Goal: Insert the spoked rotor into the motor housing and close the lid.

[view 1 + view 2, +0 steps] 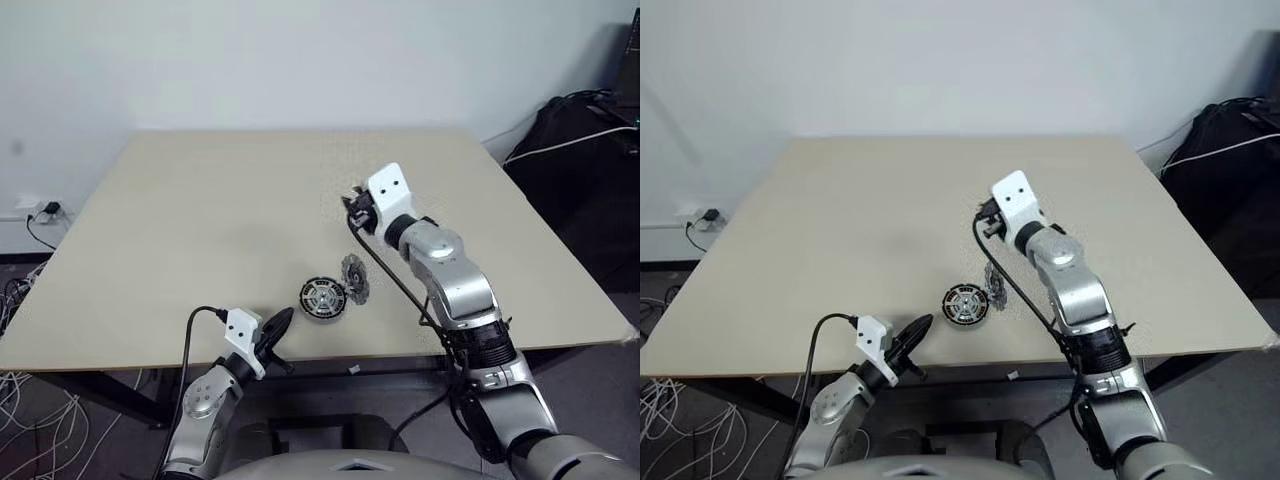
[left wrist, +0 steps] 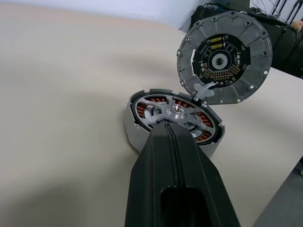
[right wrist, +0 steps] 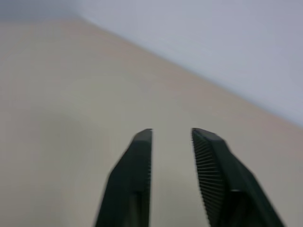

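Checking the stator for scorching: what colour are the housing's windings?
Copper-brown windings, ringing the motor housing; clearest in the left wrist view.

beige table, wall socket, floor cables

The motor housing is seen lying flat near the front edge of the beige table, with the lid stood tilted against its right side. The left gripper, fingers pressed together, is held just off the front edge, pointed toward the housing. The right gripper is raised above the table beyond both parts.
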### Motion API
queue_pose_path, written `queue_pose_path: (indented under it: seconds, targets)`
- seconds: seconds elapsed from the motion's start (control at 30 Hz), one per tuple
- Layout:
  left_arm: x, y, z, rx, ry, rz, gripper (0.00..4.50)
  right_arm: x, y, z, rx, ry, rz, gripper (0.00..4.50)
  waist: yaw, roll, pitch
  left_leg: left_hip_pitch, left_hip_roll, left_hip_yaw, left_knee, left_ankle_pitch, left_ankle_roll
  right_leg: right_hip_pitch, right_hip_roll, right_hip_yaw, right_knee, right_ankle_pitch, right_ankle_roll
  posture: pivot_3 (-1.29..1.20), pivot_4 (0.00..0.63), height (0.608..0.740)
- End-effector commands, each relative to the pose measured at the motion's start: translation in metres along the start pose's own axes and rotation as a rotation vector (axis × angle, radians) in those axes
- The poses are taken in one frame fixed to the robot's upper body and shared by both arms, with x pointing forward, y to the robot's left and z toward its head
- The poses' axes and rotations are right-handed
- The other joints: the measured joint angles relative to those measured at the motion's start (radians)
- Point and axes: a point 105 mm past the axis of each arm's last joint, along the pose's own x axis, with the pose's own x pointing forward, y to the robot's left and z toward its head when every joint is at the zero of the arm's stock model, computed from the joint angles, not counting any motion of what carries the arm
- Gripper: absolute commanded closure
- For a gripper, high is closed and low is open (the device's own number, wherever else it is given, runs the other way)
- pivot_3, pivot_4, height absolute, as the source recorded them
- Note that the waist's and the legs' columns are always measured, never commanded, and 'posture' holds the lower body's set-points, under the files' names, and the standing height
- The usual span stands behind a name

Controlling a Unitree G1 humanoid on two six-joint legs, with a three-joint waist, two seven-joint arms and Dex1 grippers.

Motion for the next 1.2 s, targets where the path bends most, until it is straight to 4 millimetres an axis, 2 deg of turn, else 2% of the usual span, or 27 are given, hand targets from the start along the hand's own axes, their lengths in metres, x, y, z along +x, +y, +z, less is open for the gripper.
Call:
queue_pose_path:
  seconds: [0.03, 0.07, 0.17, 0.3, 0.53, 0.83, 1.0, 1.2]
  targets:
    - [0.004, -0.001, 0.015, 0.013, -0.053, -0.005, 4.5, -0.002, -0.008, -0.006, -0.059, 0.021, -0.04, 4.35, 0.0, 0.0, 0.0, 0.0, 0.0, 0.0, 0.0, 0.0, 0.0, 0.0, 0.0, 0.0, 0.0, 0.0, 0.0, 0.0, 0.0, 0.74]
    - [0.004, -0.001, 0.015, 0.013, -0.053, -0.005, 4.5, -0.003, -0.009, -0.01, -0.076, 0.033, -0.041, 4.48, -0.001, 0.0, 0.0, 0.0, 0.0, 0.0, 0.0, 0.0, 0.0, 0.0, 0.0, 0.0, 0.0, 0.0, 0.0, 0.0, 0.0, 0.74]
    - [0.003, 0.0, 0.015, 0.014, -0.054, 0.0, 4.5, -0.01, -0.005, -0.033, -0.132, 0.11, 0.004, 4.48, 0.0, 0.0, 0.0, 0.0, 0.0, -0.002, 0.0, -0.002, 0.004, 0.0, 0.0, 0.001, 0.0, 0.0, 0.0, 0.0, 0.0, 0.74]
    - [0.003, 0.0, 0.014, 0.017, -0.054, 0.003, 4.5, -0.021, 0.009, -0.056, -0.187, 0.187, 0.099, 4.48, 0.001, 0.0, 0.0, 0.0, 0.0, -0.002, 0.0, -0.003, 0.006, 0.001, 0.0, 0.001, -0.001, 0.0, 0.0, 0.0, 0.0, 0.74]
    - [0.003, 0.001, 0.013, 0.017, -0.049, 0.0, 4.5, -0.045, 0.035, -0.079, -0.197, 0.294, 0.299, 4.48, 0.002, 0.0, 0.0, 0.001, 0.0, -0.003, 0.0, -0.003, 0.006, 0.001, 0.0, 0.002, -0.001, 0.0, 0.0, 0.0, 0.0, 0.74]
    - [0.002, 0.002, 0.01, 0.011, -0.042, -0.004, 4.5, -0.055, 0.051, -0.074, -0.155, 0.3, 0.386, 4.48, 0.003, 0.0, 0.0, 0.001, 0.0, -0.003, 0.0, -0.003, 0.006, 0.001, 0.0, 0.001, -0.001, 0.0, 0.0, 0.0, 0.0, 0.74]
    - [0.002, 0.003, 0.009, 0.01, -0.043, -0.003, 4.5, -0.054, 0.059, -0.065, -0.127, 0.274, 0.428, 4.48, 0.004, 0.0, 0.0, 0.001, 0.0, -0.003, 0.0, -0.003, 0.006, 0.001, 0.0, 0.001, -0.001, 0.0, 0.0, 0.0, 0.0, 0.74]
    - [0.002, 0.003, 0.01, 0.009, -0.043, -0.005, 4.5, -0.051, 0.079, -0.055, -0.128, 0.239, 0.51, 4.48, 0.002, 0.0, 0.0, 0.001, 0.0, -0.003, 0.0, -0.003, 0.006, 0.001, 0.0, 0.001, -0.001, 0.0, 0.0, 0.0, 0.0, 0.74]
